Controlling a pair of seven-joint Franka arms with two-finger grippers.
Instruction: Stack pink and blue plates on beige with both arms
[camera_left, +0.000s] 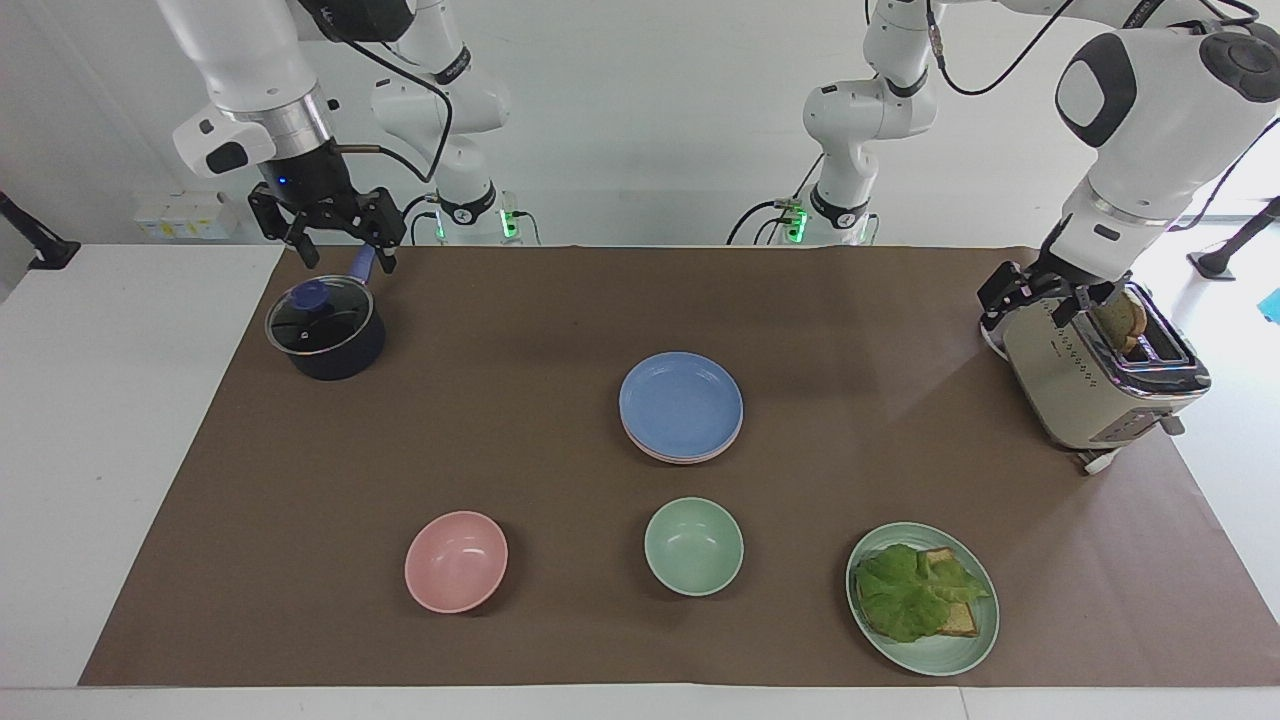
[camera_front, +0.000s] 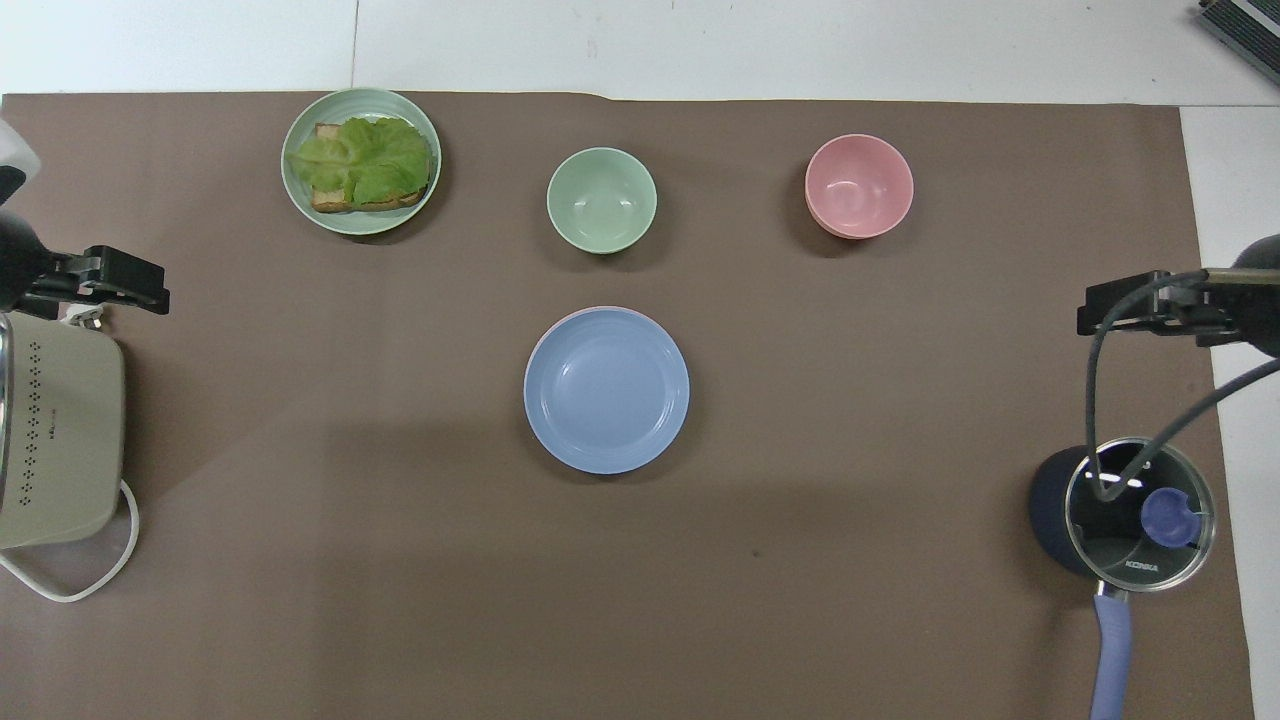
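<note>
- We see a brown mat (camera_left: 560, 300) covering a white table, with a stack of plates near its middle.
- The blue plate (camera_left: 680, 402) lies on top of the stack; a thin rim of the pink plate (camera_left: 655, 452) shows just beneath it.
- We cannot make out the beige plate under those two.
- The right gripper (camera_left: 328, 232) hangs in the air near a dark lidded saucepan (camera_left: 325, 330) at the right arm's end of the table; its fingers are spread and hold nothing.
- The left gripper (camera_left: 1040, 300) sits beside the top of a beige toaster (camera_left: 1095, 385) at the left arm's end; its fingers are released, with nothing between them.
- Farther from the robots than the stack stand a pink bowl (camera_left: 456, 561), a green bowl (camera_left: 693, 546), and a green plate (camera_left: 940, 655) carrying toast and lettuce.
- Both grippers are well apart from the stack.
</note>
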